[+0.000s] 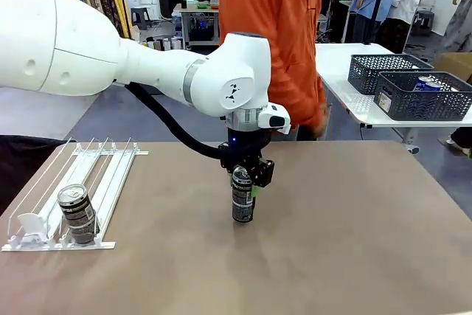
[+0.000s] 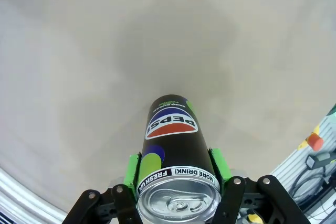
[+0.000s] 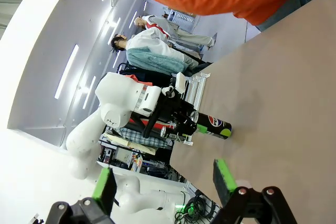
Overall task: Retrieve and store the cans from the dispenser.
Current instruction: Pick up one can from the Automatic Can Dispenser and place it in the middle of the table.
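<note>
Silver-topped black Pepsi can (image 2: 176,145) stands upright near the middle of the tabletop (image 1: 369,219). The left gripper (image 1: 244,181) has its jaws clamped on it just under the rim, green pads (image 2: 133,169) on either side. Farther left, a second dark can (image 1: 77,214) sits tilted in the white dispenser (image 1: 110,175), by its stoppers. Elsewhere, the right gripper (image 3: 164,181) has its jaws wide apart. A person (image 1: 273,35) in orange stands across.

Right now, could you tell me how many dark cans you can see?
2: one can sits in the dispenser; the other can stands mid-table in the left gripper. Far baskets may hide more.
</note>
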Motion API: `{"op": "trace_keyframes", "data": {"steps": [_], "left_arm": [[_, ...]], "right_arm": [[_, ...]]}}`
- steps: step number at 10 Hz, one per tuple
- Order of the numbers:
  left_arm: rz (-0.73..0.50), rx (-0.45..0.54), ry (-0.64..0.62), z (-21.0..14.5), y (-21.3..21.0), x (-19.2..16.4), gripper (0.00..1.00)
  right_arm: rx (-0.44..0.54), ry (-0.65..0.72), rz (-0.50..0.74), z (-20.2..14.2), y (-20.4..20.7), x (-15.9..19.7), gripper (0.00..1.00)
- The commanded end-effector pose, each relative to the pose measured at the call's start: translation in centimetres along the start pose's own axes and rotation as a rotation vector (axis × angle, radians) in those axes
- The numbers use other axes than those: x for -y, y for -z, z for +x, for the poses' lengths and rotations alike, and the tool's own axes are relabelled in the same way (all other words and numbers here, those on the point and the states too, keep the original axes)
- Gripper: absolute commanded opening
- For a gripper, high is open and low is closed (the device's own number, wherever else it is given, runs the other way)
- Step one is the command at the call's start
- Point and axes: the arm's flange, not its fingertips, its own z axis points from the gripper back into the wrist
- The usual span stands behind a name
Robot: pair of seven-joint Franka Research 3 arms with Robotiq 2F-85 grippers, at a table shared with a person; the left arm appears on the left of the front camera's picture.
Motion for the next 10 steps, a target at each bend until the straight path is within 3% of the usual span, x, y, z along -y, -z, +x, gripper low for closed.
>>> {"op": "trace_keyframes", "data": {"steps": [1,2,3,5,6,8,9,10], "left_arm": [[-0.012,0.023,0.005,-0.8,-0.4,-0.4,0.00],[-0.016,0.025,0.001,-1.0,-0.5,-0.4,0.46],[-0.009,0.023,0.001,-0.9,-0.5,-0.4,1.00],[0.044,0.084,-0.012,-2.2,-2.7,-0.1,1.00],[0.011,0.182,-0.011,-4.9,-6.2,0.0,1.00],[-0.001,0.310,0.075,-14.9,-15.2,-0.3,1.00],[-0.035,0.337,0.093,-18.9,-17.3,-1.7,1.00],[-0.087,0.374,0.027,-23.5,-18.7,-4.9,1.00]], "right_arm": [[0.003,-0.013,0.007,0.3,0.0,-0.2,1.00],[0.003,-0.013,0.007,0.3,0.0,-0.2,1.00],[0.003,-0.013,0.007,0.3,0.0,-0.2,1.00],[0.003,-0.013,0.007,0.3,0.0,-0.2,1.00],[0.003,-0.013,0.007,0.3,0.0,-0.2,1.00],[0.003,-0.013,0.007,0.3,0.0,-0.2,1.00],[0.003,-0.013,0.007,0.3,0.0,-0.2,1.00],[0.003,-0.013,0.007,0.3,0.0,-0.2,1.00]]}}
